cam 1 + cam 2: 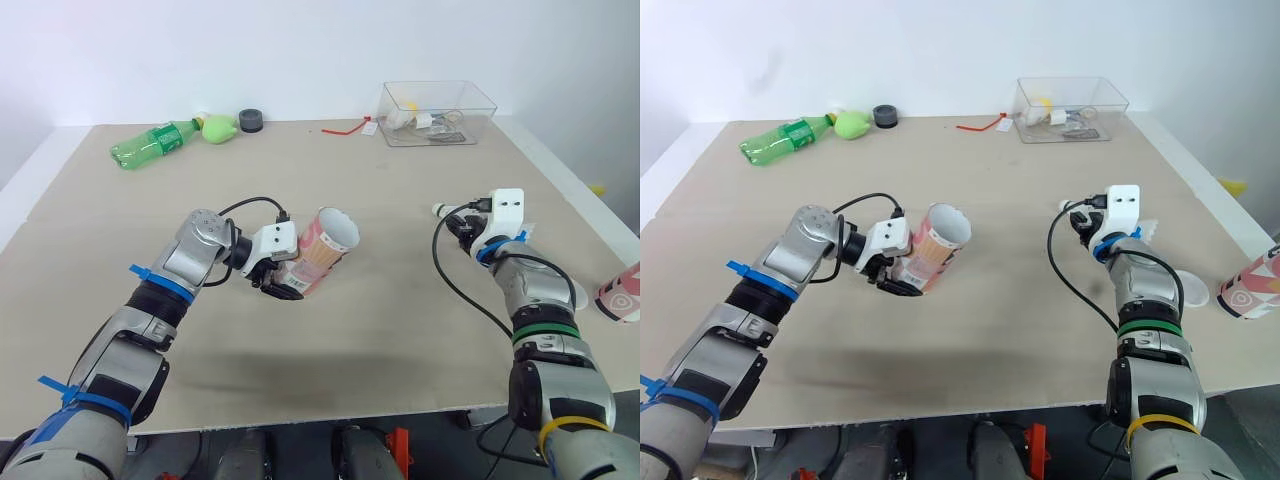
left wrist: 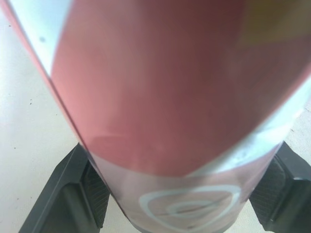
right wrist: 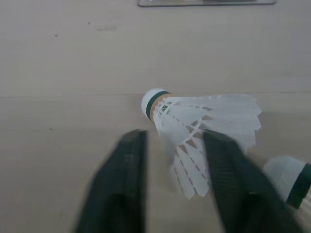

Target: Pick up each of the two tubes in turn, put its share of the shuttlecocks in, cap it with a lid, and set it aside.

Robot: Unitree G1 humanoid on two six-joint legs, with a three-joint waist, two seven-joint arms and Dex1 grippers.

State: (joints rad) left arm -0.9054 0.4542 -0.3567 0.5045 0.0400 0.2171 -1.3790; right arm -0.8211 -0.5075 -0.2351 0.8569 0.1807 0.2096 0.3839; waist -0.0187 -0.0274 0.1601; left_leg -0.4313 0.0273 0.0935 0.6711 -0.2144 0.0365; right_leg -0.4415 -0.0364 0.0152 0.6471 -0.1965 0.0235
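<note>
- From the head camera, we saw the left gripper [image 1: 283,285] a little left of the frame's centre. It was pinching the lower end of a pink and white tube [image 1: 326,248]. The tube leaned up and to the right, with its open mouth raised off the table [image 1: 400,330].
- Right of centre, the right gripper [image 1: 457,225] sat low over the table. The white cork of a shuttlecock [image 1: 438,210] poked out at its left side.
- At the right edge of the frame a second tube [image 1: 620,293] stood upright. A white disc [image 1: 1190,291] lay just beside it, next to the right forearm.
- Across the top of the frame, a green bottle [image 1: 155,142] lay on its side at the upper left. A yellow-green lump [image 1: 220,127] and a black cap [image 1: 250,121] lay just beside it.
- At the upper right stood a clear box [image 1: 437,112] with small items inside, and a red strip [image 1: 345,128] lay just beside it.
- From the left wrist camera, we saw the tube up close, with the two black fingers [image 2: 73,194] pressed against its opposite sides.
- From the right wrist camera, we saw that gripper's fingers [image 3: 129,179] spread apart over the shuttlecock, which lay on its side on the table.
- One finger overlapped the feather skirt and the other stood apart from it. We could not tell whether either one touched the feathers.
- The cork lay just past the fingertips. A second shuttlecock [image 3: 291,177] lay near the first, beside the overlapping finger.
</note>
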